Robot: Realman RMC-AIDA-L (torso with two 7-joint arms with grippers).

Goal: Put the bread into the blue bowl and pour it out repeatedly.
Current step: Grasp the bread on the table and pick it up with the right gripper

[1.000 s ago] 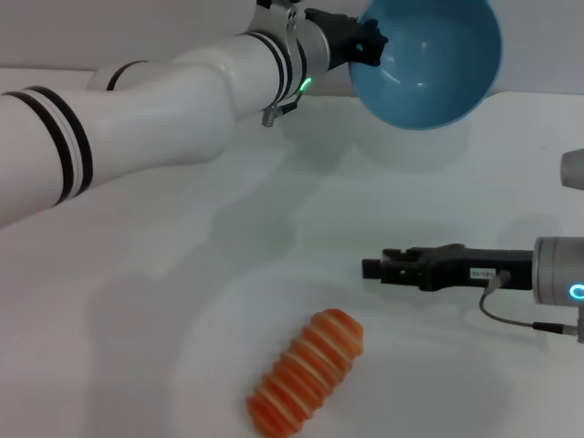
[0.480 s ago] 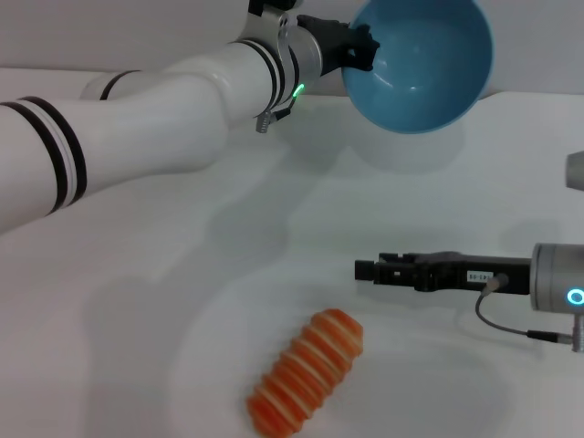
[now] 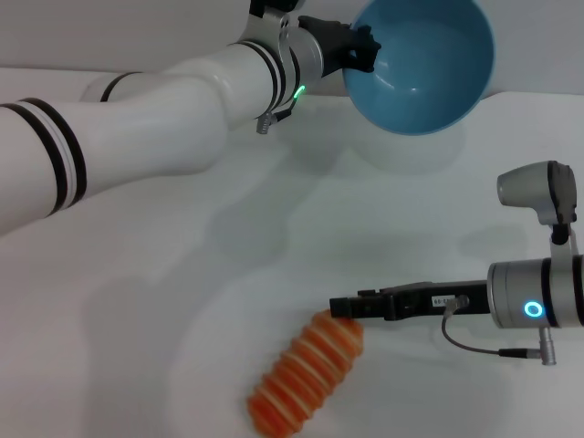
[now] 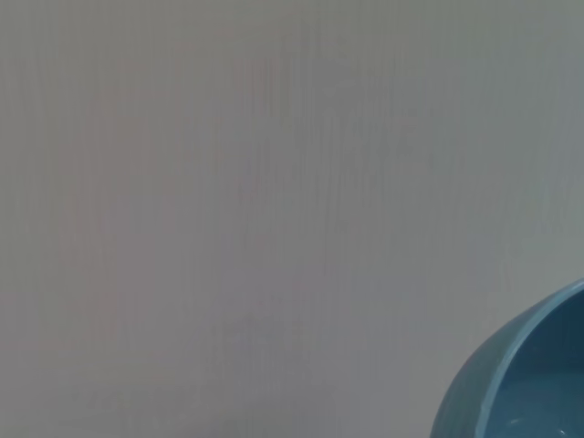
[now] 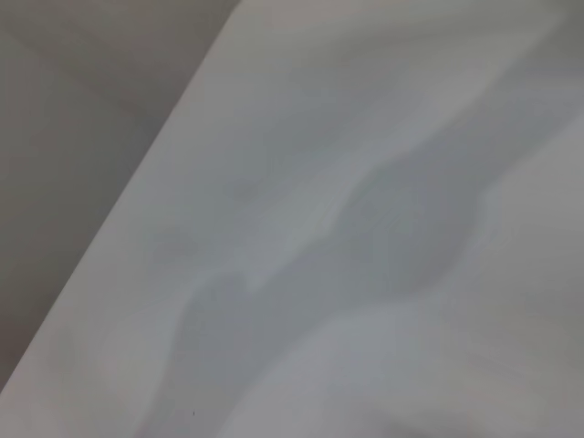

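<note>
Bread (image 3: 306, 374) lies poured out; right hand (image 3: 345, 307) (opening unclear) reaches it for regrasp, left hand (image 3: 363, 47) gripping tilted blue bowl (image 3: 422, 64).

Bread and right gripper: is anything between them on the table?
Nothing visible. The right gripper sits right at the upper end of the bread, bare table around them. The left gripper holds the blue bowl raised at the far side.

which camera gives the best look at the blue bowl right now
The head view: the blue bowl shows nearly whole, held tipped above the table by the left tool, its inside facing the camera. The left wrist view catches only a slice of its rim and wall at one corner. The right wrist view shows none of it.
</note>
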